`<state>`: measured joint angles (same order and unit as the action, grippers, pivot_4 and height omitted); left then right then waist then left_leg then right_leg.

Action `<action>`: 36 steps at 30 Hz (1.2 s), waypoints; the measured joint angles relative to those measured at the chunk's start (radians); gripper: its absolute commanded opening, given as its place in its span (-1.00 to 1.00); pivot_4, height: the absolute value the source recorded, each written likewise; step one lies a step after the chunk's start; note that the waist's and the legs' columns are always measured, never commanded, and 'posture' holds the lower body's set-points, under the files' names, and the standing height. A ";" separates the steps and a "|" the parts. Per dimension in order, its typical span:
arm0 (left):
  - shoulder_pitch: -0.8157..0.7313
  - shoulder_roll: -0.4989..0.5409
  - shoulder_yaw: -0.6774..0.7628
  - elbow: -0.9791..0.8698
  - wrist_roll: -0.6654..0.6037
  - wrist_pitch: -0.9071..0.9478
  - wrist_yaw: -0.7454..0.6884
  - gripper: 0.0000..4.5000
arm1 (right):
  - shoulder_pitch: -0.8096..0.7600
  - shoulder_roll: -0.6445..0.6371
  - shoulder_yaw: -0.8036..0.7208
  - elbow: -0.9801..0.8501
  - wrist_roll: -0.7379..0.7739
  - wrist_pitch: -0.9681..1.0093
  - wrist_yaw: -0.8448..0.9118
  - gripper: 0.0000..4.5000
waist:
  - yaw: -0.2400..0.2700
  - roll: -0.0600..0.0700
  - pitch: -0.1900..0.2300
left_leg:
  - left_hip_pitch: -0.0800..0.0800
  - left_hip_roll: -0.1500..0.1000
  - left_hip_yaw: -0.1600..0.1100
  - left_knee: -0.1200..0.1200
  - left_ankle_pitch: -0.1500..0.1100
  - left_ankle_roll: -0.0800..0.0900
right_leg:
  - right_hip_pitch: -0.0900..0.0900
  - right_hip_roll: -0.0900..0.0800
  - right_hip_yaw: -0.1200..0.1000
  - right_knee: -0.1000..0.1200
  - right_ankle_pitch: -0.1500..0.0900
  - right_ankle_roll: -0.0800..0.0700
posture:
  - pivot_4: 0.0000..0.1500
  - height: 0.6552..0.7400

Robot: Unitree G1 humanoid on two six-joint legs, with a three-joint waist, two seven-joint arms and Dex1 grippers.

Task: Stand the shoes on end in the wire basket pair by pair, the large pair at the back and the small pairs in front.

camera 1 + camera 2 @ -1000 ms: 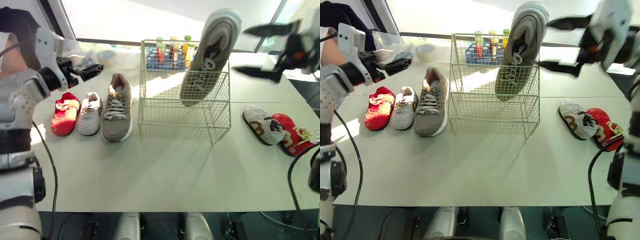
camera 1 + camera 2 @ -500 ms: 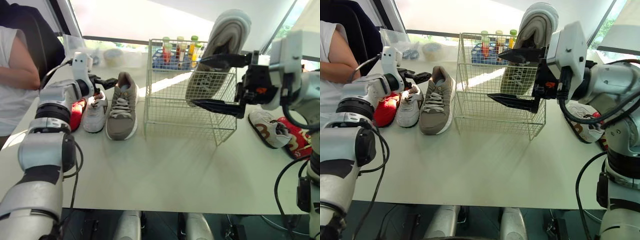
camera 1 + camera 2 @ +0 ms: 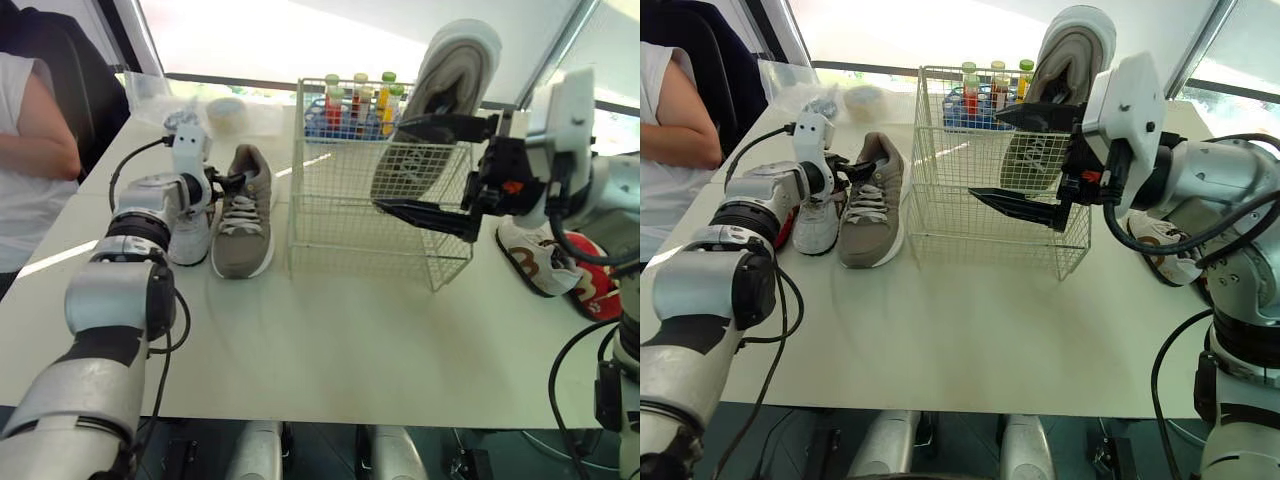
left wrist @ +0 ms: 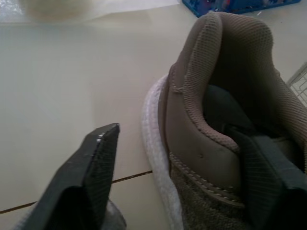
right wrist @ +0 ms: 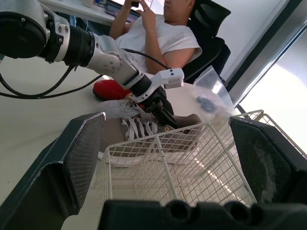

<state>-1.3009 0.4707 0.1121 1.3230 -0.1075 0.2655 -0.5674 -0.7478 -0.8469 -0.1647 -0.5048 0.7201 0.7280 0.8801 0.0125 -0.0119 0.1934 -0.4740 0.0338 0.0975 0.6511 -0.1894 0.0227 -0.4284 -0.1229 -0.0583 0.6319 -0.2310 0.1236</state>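
One large grey shoe (image 3: 445, 90) stands toe-down in the back right of the wire basket (image 3: 340, 230). Its mate (image 3: 240, 215) lies flat on the table, left of the basket. My left gripper (image 3: 232, 180) is open at that shoe's heel (image 4: 216, 96); one finger (image 4: 96, 172) is outside the heel and the other reaches into the opening. My right gripper (image 3: 395, 165) hangs wide open in front of the basket, holding nothing. A small white shoe (image 3: 188, 235) and a red one (image 3: 783, 228) lie left of the large shoe. Another small white shoe (image 3: 530, 258) and red shoe (image 3: 600, 285) lie right of the basket.
A blue rack of bottles (image 3: 350, 105) stands just behind the basket. A tape roll (image 3: 225, 108) and a plastic bag lie at the back left. A person (image 3: 30, 130) sits at the table's left side. Bare tabletop (image 3: 330, 340) stretches in front of the basket.
My left gripper has moved right to the heel of the large shoe on the table. The right gripper came down from the upper right to the basket's front and stays open.
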 measured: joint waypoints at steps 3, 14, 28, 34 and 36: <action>-0.003 -0.011 0.025 0.003 -0.001 -0.011 0.002 -0.78 | -0.001 -0.001 0.011 0.003 -0.003 -0.003 -0.001 1.00 | 0.000 0.000 0.000 | 0.000 0.000 0.000 0.000 0.000 0.000 | 0.000 0.000 0.000 0.000 0.000 0.000 | 1.00 1.00; -0.095 -0.025 0.129 -0.004 -0.036 -0.042 0.045 -0.98 | -0.022 -0.010 0.040 0.035 -0.017 -0.018 0.004 1.00 | 0.000 -0.002 0.001 | -0.002 0.000 -0.001 0.001 0.000 0.000 | -0.001 0.000 -0.001 0.000 0.001 0.001 | 1.00 1.00; -0.276 -0.126 0.239 -0.479 -0.186 -0.515 0.117 -0.98 | -0.051 -0.027 0.068 0.039 -0.037 -0.019 0.013 1.00 | 0.003 -0.003 0.001 | -0.002 0.000 -0.001 0.002 0.000 0.001 | 0.001 0.000 -0.001 -0.001 0.001 0.002 | 1.00 1.00; -0.265 -0.286 0.204 -0.379 -0.091 -0.935 0.256 -0.98 | -0.054 -0.029 0.069 0.026 -0.037 -0.012 -0.001 1.00 | 0.002 -0.003 0.001 | -0.003 -0.001 -0.001 0.006 -0.002 0.003 | 0.002 0.000 0.000 -0.002 0.003 0.003 | 1.00 1.00; -0.263 -0.320 0.196 -0.328 -0.077 -1.007 0.293 -0.98 | -0.054 -0.031 0.067 0.013 -0.031 -0.006 -0.010 1.00 | 0.002 -0.003 0.001 | -0.003 0.000 -0.001 0.006 -0.002 0.003 | 0.002 0.000 0.000 -0.002 0.003 0.003 | 1.00 1.00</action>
<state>-1.5641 0.1509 0.3084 0.9951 -0.1841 -0.7414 -0.2746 -0.8013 -0.8779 -0.0973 -0.4921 0.6894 0.7218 0.8701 0.0142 -0.0153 0.1948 -0.4768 0.0334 0.0960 0.6571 -0.1911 0.0261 -0.4264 -0.1227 -0.0587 0.6302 -0.2281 0.1270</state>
